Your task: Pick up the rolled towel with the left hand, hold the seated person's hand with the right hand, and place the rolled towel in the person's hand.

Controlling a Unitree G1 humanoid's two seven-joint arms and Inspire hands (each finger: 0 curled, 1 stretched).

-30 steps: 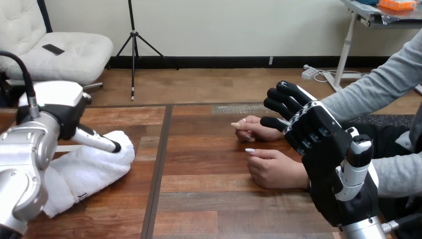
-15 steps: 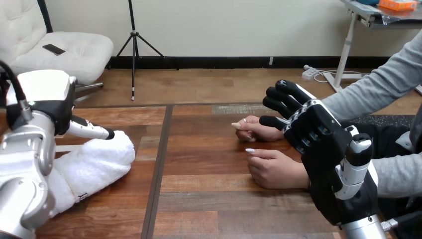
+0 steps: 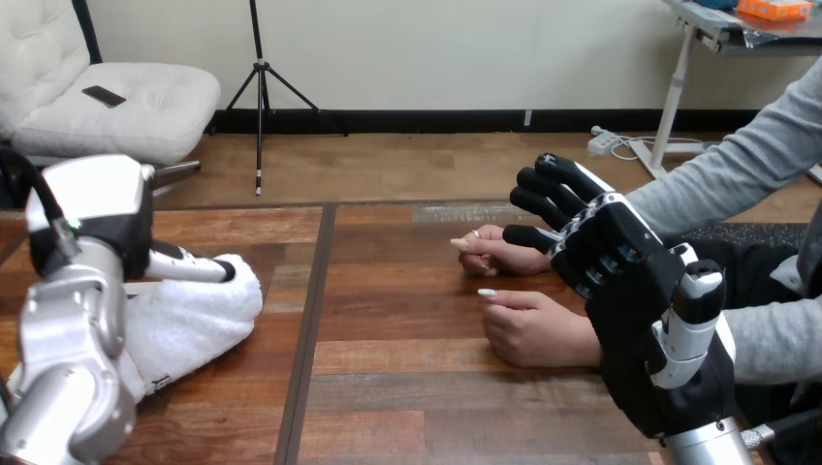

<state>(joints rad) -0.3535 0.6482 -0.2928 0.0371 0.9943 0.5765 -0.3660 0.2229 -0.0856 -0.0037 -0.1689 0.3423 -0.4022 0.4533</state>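
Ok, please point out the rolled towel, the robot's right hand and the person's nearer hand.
rolled towel (image 3: 199, 315): head view, on its white top side.
right hand (image 3: 635, 315): head view, on its black palm.
person's nearer hand (image 3: 535, 331): head view, on the back of the hand.

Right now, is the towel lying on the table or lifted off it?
Lying on the table. The towel rests flat on the wood, and the left hand sits at its top without raising it.

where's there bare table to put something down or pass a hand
Widest bare table is the middle strip between the towel and the person's hands; the near edge there is free too. Crowded at left, left robot hand at the towel, and at right, right robot hand by those hands.
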